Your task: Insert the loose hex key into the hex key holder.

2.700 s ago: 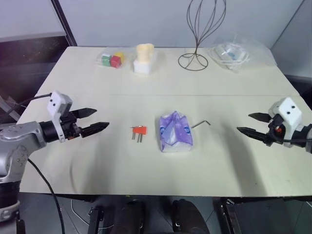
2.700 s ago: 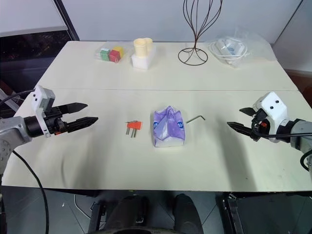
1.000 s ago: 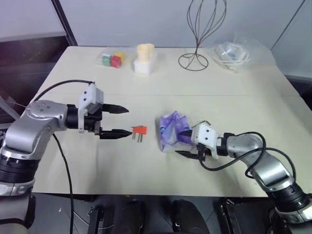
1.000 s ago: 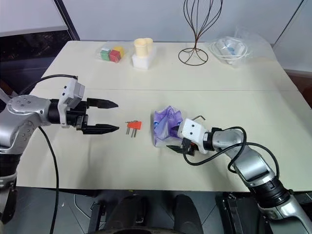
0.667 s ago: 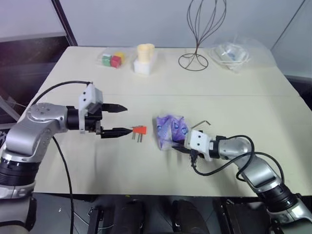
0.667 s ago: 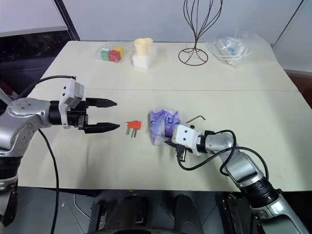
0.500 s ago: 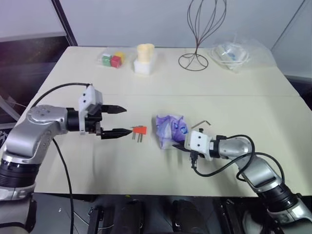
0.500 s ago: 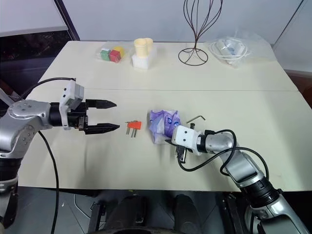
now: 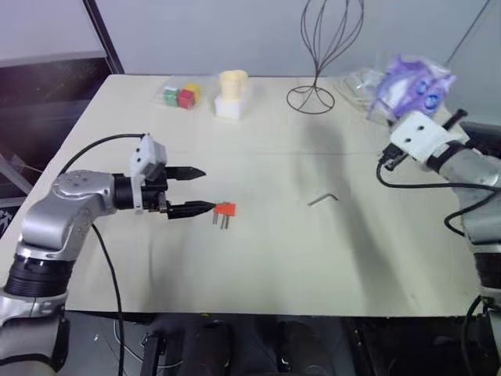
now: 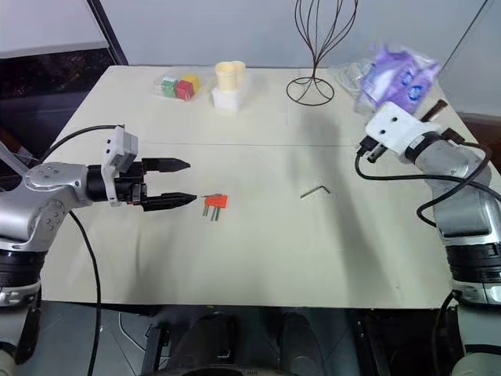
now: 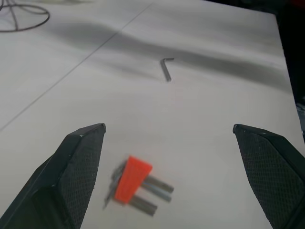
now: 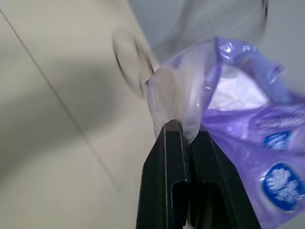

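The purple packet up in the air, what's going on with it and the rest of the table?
The right hand is shut on the purple tissue packet, held up over the table's far right. The loose hex key lies bare on the table. The left hand is open beside the red hex key holder, not touching it. Nothing is inserted yet.

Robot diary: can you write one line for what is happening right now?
right gripper: shut on purple packet, lifted | left gripper: open beside hex key holder | loose hex key: on table
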Controlling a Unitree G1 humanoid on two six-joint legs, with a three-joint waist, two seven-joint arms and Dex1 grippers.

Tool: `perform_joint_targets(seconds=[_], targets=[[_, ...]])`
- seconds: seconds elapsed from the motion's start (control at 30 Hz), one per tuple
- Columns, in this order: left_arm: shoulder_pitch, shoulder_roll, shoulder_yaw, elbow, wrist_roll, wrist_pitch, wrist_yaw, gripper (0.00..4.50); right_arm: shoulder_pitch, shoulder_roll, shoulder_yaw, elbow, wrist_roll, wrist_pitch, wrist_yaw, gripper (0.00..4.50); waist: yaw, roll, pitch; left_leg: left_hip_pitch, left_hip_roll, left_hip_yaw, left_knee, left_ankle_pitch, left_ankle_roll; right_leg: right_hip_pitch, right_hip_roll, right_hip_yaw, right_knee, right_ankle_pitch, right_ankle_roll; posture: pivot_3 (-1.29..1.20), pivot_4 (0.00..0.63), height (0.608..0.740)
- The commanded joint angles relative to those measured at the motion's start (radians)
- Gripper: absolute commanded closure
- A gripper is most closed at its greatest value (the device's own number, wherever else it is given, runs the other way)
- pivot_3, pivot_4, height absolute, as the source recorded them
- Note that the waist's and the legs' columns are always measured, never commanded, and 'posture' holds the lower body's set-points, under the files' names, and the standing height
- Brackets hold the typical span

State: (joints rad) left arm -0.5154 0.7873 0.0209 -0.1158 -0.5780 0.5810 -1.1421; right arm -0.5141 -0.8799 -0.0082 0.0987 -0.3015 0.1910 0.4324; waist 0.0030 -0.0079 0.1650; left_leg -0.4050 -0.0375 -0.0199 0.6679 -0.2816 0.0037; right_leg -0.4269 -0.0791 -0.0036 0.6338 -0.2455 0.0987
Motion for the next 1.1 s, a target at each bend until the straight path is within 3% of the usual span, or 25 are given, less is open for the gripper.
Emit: perform_joint_targets(seconds=[0.03,0.23,0.4,0.5,0.7,0.9,1.1], targets=[[-0.015,-0.012,0.012,-0.019,0.003,-0.007,0.018,0.00,-0.013,0.010,0.029,0.076,-0.126,0.030,-0.128,4.47,-0.008,0.000,0.000,0.000,0.000,0.000,0.000,0.000,0.000,0.000,0.000,0.000,0.000,0.000,0.000,0.00,0.150,0.740],[0.027,-0.008,0.037,-0.054,-0.015,0.014,0.047,0.00,0.003,0.005,0.033,0.168,-0.177,0.063,-0.199,4.47,-0.018,0.000,0.000,0.000,0.000,0.000,0.000,0.000,0.000,-0.001,0.000,0.000,0.000,0.000,0.000,0.00,0.150,0.740],[0.050,-0.013,0.045,-0.080,-0.025,0.029,0.070,0.00,0.010,0.036,-0.037,0.200,-0.088,0.118,-0.175,4.47,-0.015,0.000,0.000,0.000,0.000,0.000,0.000,0.000,0.000,0.000,0.000,0.000,0.000,0.000,0.000,0.00,0.150,0.740],[0.053,-0.021,0.043,-0.090,-0.030,0.035,0.083,0.00,0.007,0.064,-0.088,0.201,-0.004,0.163,-0.130,3.51,-0.015,0.000,0.000,0.000,0.000,0.000,0.000,0.000,0.000,0.000,0.000,0.000,0.000,0.000,0.000,0.00,0.150,0.740],[0.051,-0.024,0.043,-0.087,-0.033,0.034,0.093,0.00,0.007,0.001,-0.061,0.213,-0.044,0.125,-0.132,0.45,-0.016,0.001,0.000,0.000,0.000,0.000,0.000,0.000,0.000,0.000,0.000,0.000,0.000,0.000,0.000,0.00,0.150,0.740],[0.065,-0.009,0.059,-0.088,-0.039,0.037,0.097,0.00,0.010,-0.067,-0.071,0.048,0.013,0.005,-0.025,0.45,-0.021,0.001,0.000,0.000,0.000,0.000,0.000,0.000,0.000,0.000,0.000,0.000,0.000,0.000,0.000,0.00,0.150,0.740],[0.064,0.053,0.085,-0.015,-0.029,0.024,0.026,0.00,0.024,0.118,-0.067,-0.239,0.408,0.056,0.267,0.45,-0.022,0.001,0.000,0.002,0.003,0.000,-0.001,0.000,0.000,0.000,0.003,0.001,0.001,0.000,0.000,0.00,0.150,0.740]])
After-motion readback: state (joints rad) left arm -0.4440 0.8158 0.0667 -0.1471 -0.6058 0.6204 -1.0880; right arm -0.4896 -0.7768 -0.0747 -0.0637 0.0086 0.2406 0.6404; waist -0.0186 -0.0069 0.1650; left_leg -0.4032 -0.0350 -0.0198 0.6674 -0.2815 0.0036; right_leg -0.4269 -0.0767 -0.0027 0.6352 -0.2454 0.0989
